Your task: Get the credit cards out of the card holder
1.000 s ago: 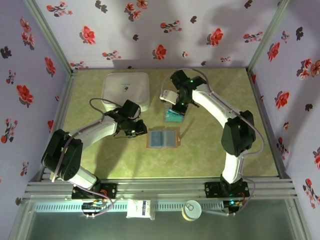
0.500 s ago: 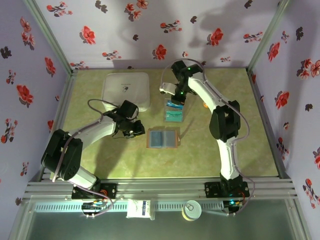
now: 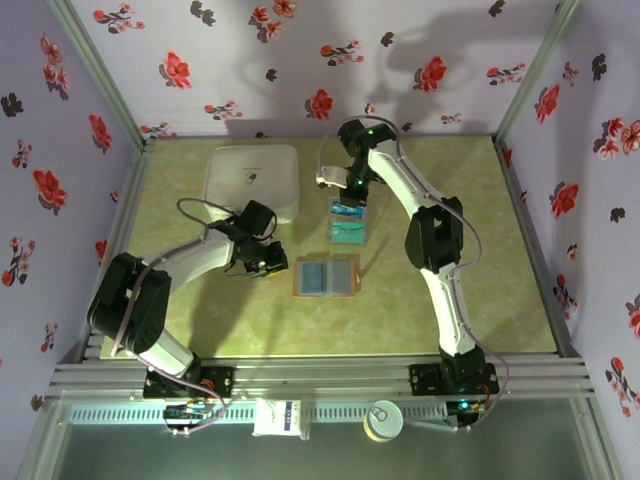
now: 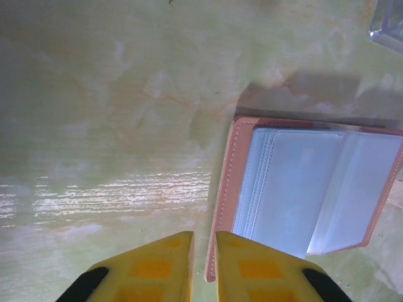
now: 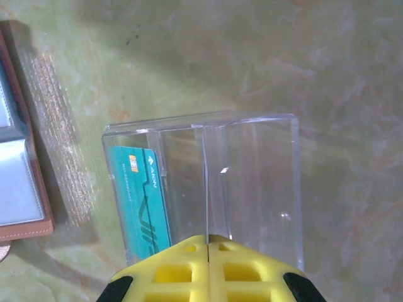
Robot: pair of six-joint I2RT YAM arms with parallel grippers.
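The right end effector [image 5: 206, 247] has its fingers pressed together just above the clear box [image 5: 252, 182]; a thin card sits edge-on between them. The left end effector [image 4: 203, 244] is almost together, with only a thin slit and nothing in it; it hangs low over the bench [image 4: 113, 94], just beside the left edge of the card holder [image 4: 302, 182].

I judge the step is to put the card in the right fingers into the clear box; for any next card, the left fingers should pin the leather edge so the holder cannot slide, while the right pinches a card's free edge and pulls along the pocket.

The holder lies open and flat, with a reddish-brown border and pale grey-blue pockets; whether cards remain inside is unclear. One teal credit card [image 5: 141, 195] stands in the box's left slot.
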